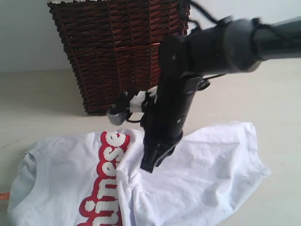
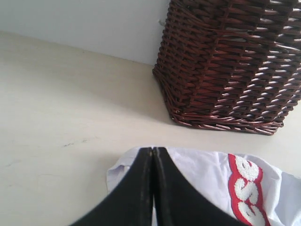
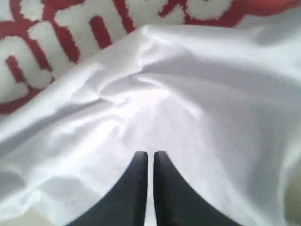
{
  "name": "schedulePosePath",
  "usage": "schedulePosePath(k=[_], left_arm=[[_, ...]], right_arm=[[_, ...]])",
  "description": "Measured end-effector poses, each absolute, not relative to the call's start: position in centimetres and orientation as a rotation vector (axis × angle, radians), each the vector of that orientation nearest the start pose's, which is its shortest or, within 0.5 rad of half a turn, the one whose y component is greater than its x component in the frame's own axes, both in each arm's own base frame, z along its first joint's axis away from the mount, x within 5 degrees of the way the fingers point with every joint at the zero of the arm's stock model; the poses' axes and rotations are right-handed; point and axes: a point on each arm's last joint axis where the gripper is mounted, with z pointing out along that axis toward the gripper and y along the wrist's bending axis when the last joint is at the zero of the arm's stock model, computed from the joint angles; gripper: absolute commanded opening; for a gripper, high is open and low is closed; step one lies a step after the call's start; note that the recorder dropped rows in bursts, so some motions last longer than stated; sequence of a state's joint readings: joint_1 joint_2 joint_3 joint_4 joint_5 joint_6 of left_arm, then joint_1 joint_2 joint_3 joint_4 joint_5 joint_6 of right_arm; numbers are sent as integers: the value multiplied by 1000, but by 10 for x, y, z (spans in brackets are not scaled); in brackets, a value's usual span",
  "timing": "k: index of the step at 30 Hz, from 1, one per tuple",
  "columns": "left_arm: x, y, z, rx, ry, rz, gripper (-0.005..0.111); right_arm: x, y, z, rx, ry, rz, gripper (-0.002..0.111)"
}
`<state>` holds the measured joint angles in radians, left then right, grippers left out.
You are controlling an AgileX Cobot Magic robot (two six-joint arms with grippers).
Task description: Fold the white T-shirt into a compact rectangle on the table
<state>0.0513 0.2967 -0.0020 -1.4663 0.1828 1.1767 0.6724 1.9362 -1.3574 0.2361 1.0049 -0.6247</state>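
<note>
The white T-shirt (image 1: 211,160) lies crumpled on the pale table (image 1: 37,94), its red-outlined fuzzy letters (image 1: 106,174) running down the middle and one side folded over toward them. My right gripper (image 1: 149,165) points down onto that fold; in the right wrist view its jaws (image 3: 150,154) stand a thin slit apart, open, with white cloth (image 3: 188,94) showing right under them. My left gripper (image 2: 153,149) is shut with nothing between its fingers, its tips over an edge of the T-shirt (image 2: 202,174). It does not show in the exterior view.
A dark wicker basket (image 1: 117,47) stands on the table just behind the shirt, and well beyond the left gripper (image 2: 230,61). A small orange tag (image 1: 3,194) pokes out at the collar side. Bare table (image 2: 70,103) stretches to the left.
</note>
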Motion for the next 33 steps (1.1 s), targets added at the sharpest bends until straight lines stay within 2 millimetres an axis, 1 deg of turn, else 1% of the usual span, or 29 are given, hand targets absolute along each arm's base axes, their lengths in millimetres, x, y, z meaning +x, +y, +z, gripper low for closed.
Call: schedulePosePath(k=[1, 3, 5, 6, 7, 8, 9, 10, 11, 12, 13, 15, 17, 19, 21, 22, 23, 26, 27, 31, 33], left_arm=[[79, -12, 192, -175, 1798, -332, 0], [79, -12, 192, -175, 1798, -332, 0], [79, -12, 192, -175, 1798, -332, 0], [79, -12, 192, -175, 1798, -332, 0], [79, -12, 192, -175, 1798, -332, 0], [79, -12, 192, -175, 1798, -332, 0], [79, -12, 192, -175, 1798, -332, 0], [79, -12, 192, -175, 1798, -332, 0], [79, -12, 192, -175, 1798, -332, 0], [79, -12, 192, -175, 1798, -332, 0], [79, -12, 192, -175, 1798, -332, 0], [79, -12, 192, -175, 1798, -332, 0], [79, -12, 192, -175, 1798, -332, 0], [79, -12, 192, -175, 1798, -332, 0], [79, -12, 192, -175, 1798, -332, 0], [79, -12, 192, -175, 1798, -332, 0], [79, -12, 192, -175, 1798, -332, 0], [79, -12, 192, -175, 1798, -332, 0], [79, -12, 192, -175, 1798, -332, 0], [79, -12, 192, -175, 1798, -332, 0], [79, -12, 192, -175, 1798, -332, 0]], right_arm=[[281, 239, 198, -1724, 2500, 299, 28], [274, 219, 217, -1814, 2399, 276, 45], [262, 195, 225, -1945, 2289, 254, 58], [253, 183, 224, -2040, 2214, 243, 60], [244, 172, 219, -2141, 2127, 236, 60], [233, 163, 209, -2226, 2059, 233, 59], [224, 155, 201, -2308, 1916, 198, 58], [215, 149, 190, -2344, 1845, 186, 58], [209, 145, 184, -2368, 1751, 159, 57], [201, 141, 173, -2357, 1688, 133, 56], [197, 138, 167, -2362, 1639, 111, 56], [188, 132, 151, -2377, 1602, 84, 54], [183, 127, 139, -2387, 1604, 70, 53], [182, 125, 130, -2381, 1620, 51, 53], [185, 126, 124, -2359, 1641, 31, 49], [187, 126, 123, -2348, 1650, 25, 44], [188, 127, 121, -2341, 1653, 14, 36], [191, 127, 117, -2324, 1661, -4, 5], [191, 127, 117, -2319, 1662, -9, 0], [192, 127, 117, -2315, 1662, -14, 0], [191, 127, 121, -2310, 1654, -14, 0]])
